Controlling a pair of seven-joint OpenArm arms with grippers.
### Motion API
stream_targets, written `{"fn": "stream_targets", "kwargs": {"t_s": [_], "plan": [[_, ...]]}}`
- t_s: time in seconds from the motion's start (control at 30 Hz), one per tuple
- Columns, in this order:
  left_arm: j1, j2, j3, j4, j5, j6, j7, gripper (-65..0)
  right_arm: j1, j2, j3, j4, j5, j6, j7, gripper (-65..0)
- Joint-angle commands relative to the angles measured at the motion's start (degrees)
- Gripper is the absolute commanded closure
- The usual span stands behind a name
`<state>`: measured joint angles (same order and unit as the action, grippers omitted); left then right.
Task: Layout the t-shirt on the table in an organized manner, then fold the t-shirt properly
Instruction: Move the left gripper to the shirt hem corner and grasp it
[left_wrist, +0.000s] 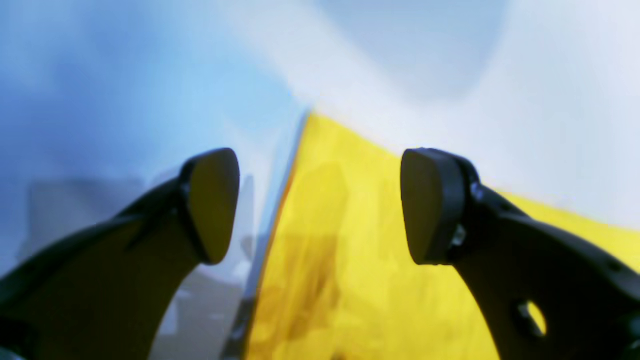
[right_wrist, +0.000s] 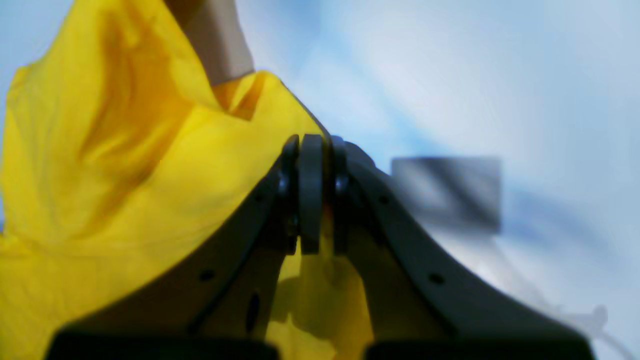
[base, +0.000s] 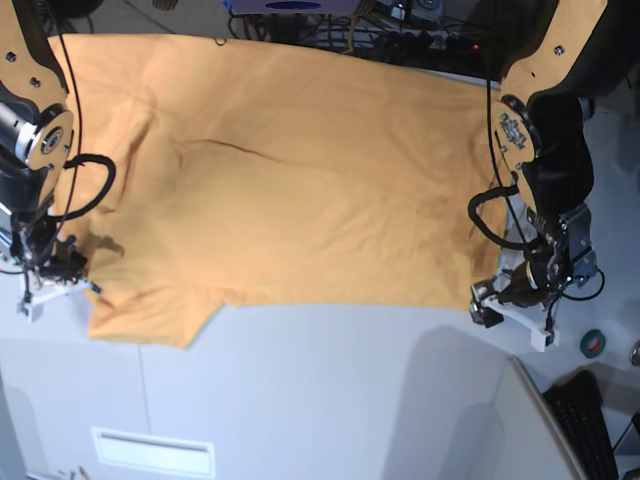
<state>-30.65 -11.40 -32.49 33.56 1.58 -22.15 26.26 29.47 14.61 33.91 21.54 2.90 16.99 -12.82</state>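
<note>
In the left wrist view, the left claw (left_wrist: 320, 205) is seen with its jaws spread wide and nothing held between them; the yellow-looking cloth of the t-shirt (left_wrist: 350, 260) lies beyond them on the pale desk (left_wrist: 525, 100).

In the right wrist view, the right claw (right_wrist: 312, 192) is pressed closed, and a bunched edge of the t-shirt (right_wrist: 125, 175) is pinched in it.

In the base view, the t-shirt (base: 290, 190) is spread flat across the desk (base: 330, 390), each claw at one near corner.
</note>
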Motion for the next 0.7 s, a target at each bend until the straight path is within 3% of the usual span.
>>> {"fn": "stream_targets", "kwargs": {"t_s": [0.0, 0.1, 0.27, 0.47, 0.53, 0.67], "plan": [[-2.2, -0.2, 0.0, -1.5, 1.4, 1.4, -2.0, -47.2, 1.6, 1.0, 0.0, 0.9, 0.5, 0.4, 1.2, 0.0], [-4.2, -0.4, -0.1, -8.4, 2.8, 5.8, -8.1, -47.6, 1.6, 1.3, -0.1, 0.9, 0.5, 0.4, 1.2, 0.0], [-7.4, -1.7, 0.0, -18.2, 3.6, 6.0, -13.4, -47.2, 1.6, 1.4, -0.1, 0.9, 0.5, 0.5, 1.2, 0.0], [-6.8, -1.3, 0.1, -18.9, 3.6, 6.0, -13.8, -46.2, 1.6, 1.4, -0.1, 0.9, 0.5, 0.5, 1.2, 0.0], [-6.4, -1.3, 0.1, -19.0, 3.6, 6.0, -13.8, -39.3, 1.6, 1.4, -0.1, 1.0, 0.5, 0.5, 1.2, 0.0], [-4.1, -1.3, 0.1, -18.8, 3.6, 6.0, -13.9, -17.3, 1.6, 1.4, -0.1, 1.0, 0.5, 0.5, 1.2, 0.0]]}}
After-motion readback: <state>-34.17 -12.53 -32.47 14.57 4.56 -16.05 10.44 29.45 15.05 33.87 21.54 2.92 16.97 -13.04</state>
